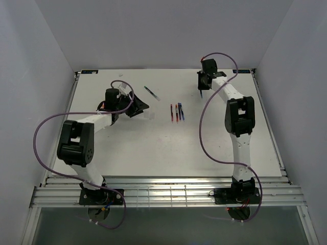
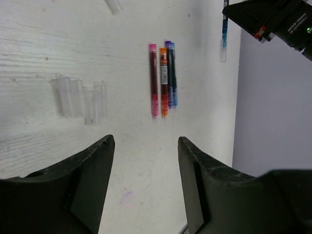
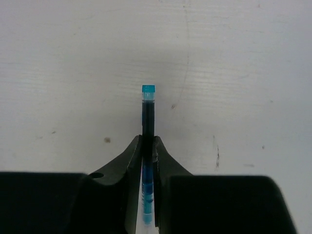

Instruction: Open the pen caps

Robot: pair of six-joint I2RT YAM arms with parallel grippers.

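Four capped pens [image 1: 177,112] lie side by side mid-table; the left wrist view shows them [image 2: 163,80] as red with a pink end, orange, dark blue with a purple end, and blue. A fifth dark pen [image 1: 152,93] lies alone further back. My left gripper [image 1: 139,107] [image 2: 145,139] is open and empty, left of the pens, above the table. My right gripper [image 1: 203,92] [image 3: 147,141] is shut on a teal-blue pen [image 3: 148,114], whose teal end points away from the fingers. It also shows in the left wrist view [image 2: 224,36].
Several short clear plastic tubes [image 2: 80,97] lie on the table by the left gripper, also in the top view [image 1: 148,116]; one more lies further off [image 2: 113,6]. Grey walls [image 2: 273,112] enclose the white table [image 1: 168,148]. Purple cables loop beside both arms.
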